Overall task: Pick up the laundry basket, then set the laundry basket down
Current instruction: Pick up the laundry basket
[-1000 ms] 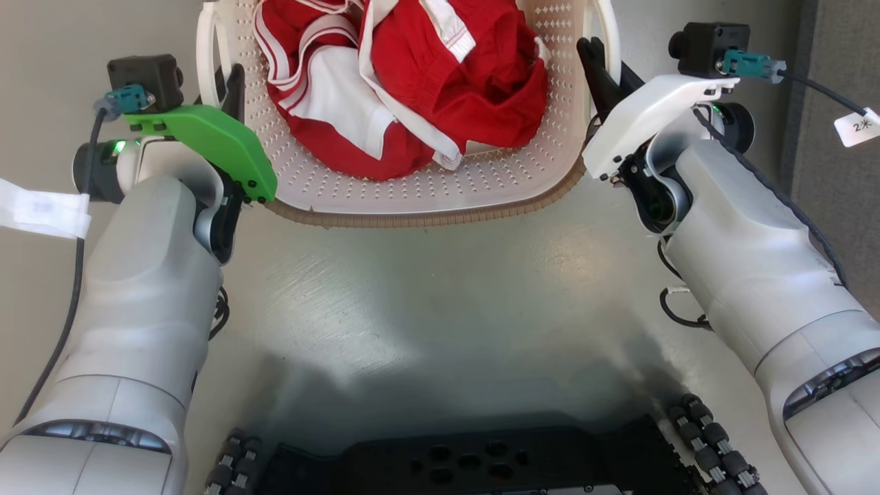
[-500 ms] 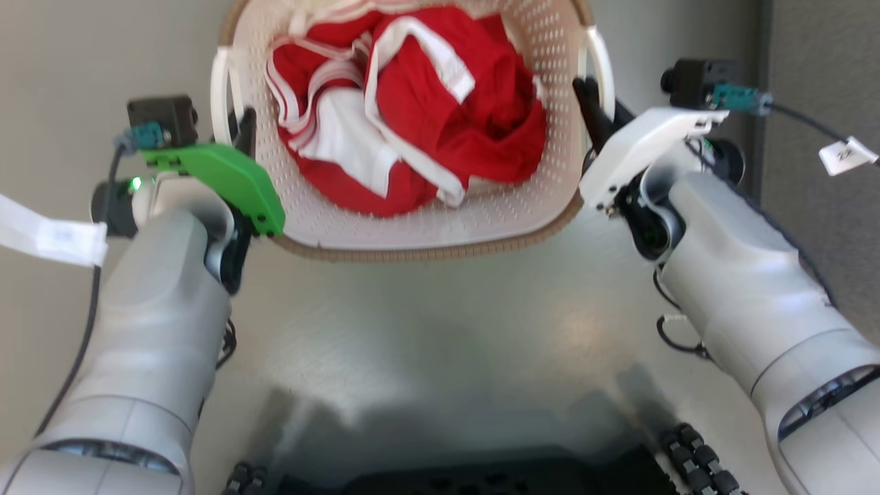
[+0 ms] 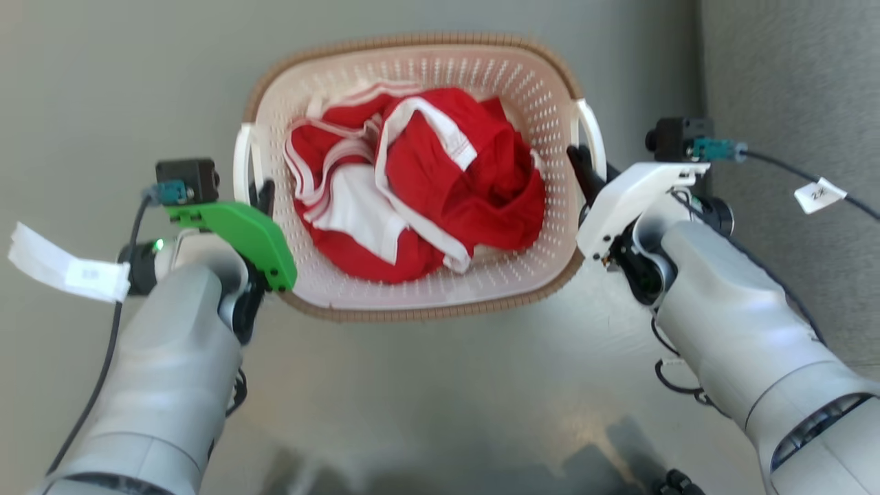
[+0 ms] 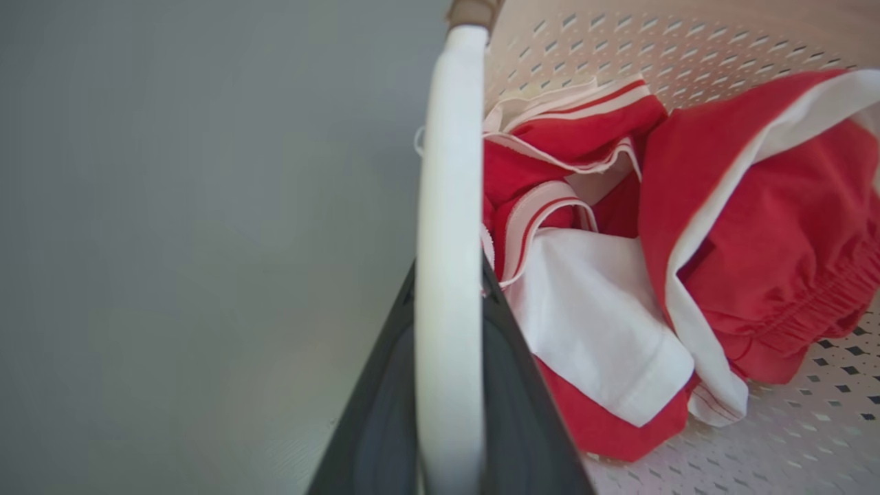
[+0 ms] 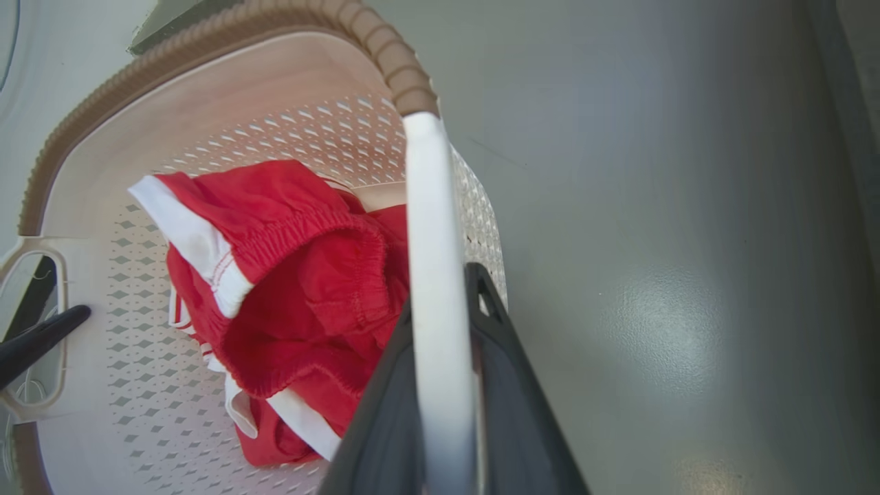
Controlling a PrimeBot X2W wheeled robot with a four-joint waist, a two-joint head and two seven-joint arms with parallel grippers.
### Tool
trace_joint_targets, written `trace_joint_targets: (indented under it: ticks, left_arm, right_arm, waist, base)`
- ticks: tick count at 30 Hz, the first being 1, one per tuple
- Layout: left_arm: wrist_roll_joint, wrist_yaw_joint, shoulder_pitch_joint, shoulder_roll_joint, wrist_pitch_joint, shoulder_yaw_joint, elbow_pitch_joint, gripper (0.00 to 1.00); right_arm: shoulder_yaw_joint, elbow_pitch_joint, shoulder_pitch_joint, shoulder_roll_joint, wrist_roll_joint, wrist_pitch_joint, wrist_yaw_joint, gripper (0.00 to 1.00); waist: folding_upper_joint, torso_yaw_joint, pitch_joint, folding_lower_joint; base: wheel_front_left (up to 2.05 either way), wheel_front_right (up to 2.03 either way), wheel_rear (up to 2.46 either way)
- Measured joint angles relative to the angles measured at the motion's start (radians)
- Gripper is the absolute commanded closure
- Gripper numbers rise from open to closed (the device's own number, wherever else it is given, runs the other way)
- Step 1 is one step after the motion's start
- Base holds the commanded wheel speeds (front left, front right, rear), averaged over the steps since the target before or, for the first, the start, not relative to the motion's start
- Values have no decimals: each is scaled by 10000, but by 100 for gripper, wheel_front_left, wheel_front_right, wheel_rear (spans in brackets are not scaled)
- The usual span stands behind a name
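Cream perforated plastic laundry basket (image 3: 412,313) with red-and-white clothes (image 3: 447,199) inside: between my arms, over grey floor (image 3: 440,399), probably lifted. Left gripper (image 3: 261,196) clamped tight on its white left handle (image 4: 447,275), right gripper (image 3: 581,165) likewise on white right handle (image 5: 433,289). Wrists level, arms in sync, lower slowly, release after contact.

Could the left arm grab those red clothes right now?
Probably not yet: the left pincer is closed on the white handle of the basket, so it must let go first. The red clothes lie uncovered beside it.
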Motion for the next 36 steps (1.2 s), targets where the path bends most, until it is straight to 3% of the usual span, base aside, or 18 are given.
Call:
trace_joint_targets:
  ticks: [36]
  left_arm:
    - [-2023, -67, 3233, -29, 2698, -1409, 121, 100]
  right_arm:
    - [1239, 815, 2723, 144, 1147, 2922, 12, 100]
  waist:
    - [0, -244, -5187, -1]
  base:
    - [0, 0, 0]
